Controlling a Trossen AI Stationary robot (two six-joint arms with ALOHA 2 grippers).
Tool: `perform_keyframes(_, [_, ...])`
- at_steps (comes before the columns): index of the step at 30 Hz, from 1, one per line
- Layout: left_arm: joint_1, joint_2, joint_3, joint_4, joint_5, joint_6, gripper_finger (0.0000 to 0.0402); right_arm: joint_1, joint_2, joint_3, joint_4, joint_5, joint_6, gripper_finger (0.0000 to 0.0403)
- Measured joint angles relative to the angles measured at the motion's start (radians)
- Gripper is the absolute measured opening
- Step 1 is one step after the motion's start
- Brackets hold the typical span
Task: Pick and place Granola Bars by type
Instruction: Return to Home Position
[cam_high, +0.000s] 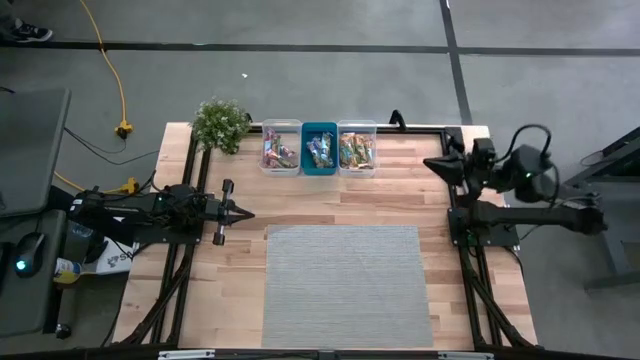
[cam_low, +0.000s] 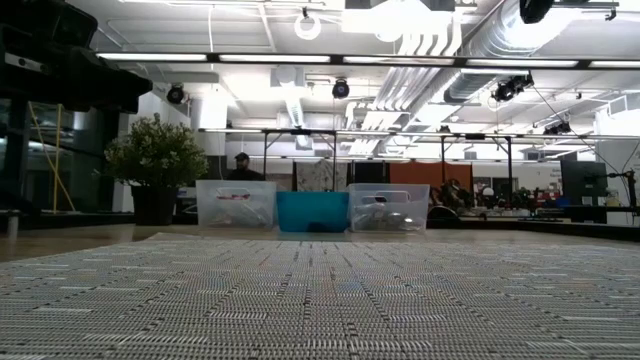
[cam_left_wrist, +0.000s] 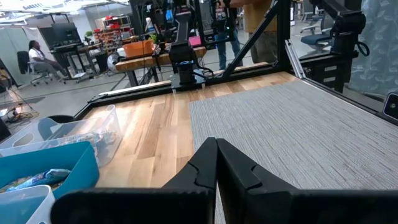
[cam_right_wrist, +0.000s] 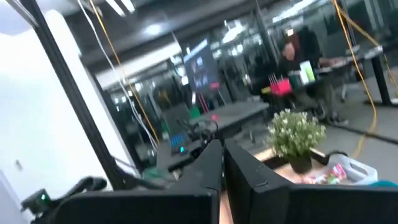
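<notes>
- Wooden table (cam_high: 400, 190) seen from above, with a grey mat (cam_high: 347, 285) on its near half. Side by side along the far edge stand the left clear bin (cam_high: 281, 170), the teal bin (cam_high: 319, 174) and the right clear bin (cam_high: 357, 171). The Granola Bars (cam_high: 279, 152) lie inside all three. A plant (cam_high: 220, 124) stands left of the bins. The left gripper (cam_high: 248, 214) is at the table's left side and the right gripper (cam_high: 428, 162) at its right side, both well apart from the bins.
- Table-level view: mat in front, the bins in a row beyond it, the plant to their left.
- Left wrist view: fingers pressed together, holding nothing, beside the mat.
- Right wrist view: fingers closed and empty, the plant ahead.
</notes>
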Motion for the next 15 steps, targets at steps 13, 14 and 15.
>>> perform_keyframes(13, [0.0,0.0,0.0,0.0,0.0,0.0,0.0001,0.002,-0.073,-0.507,0.798,0.024,0.066,0.0])
perform_keyframes(14, [0.0,0.0,0.0,0.0,0.0,0.0,0.0001,0.008,-0.073,-0.534,0.839,0.035,0.074,0.0])
perform_keyframes(15, [0.0,0.0,0.0,0.0,0.0,0.0,0.0001,0.018,-0.073,-0.557,0.874,0.046,0.077,0.0])
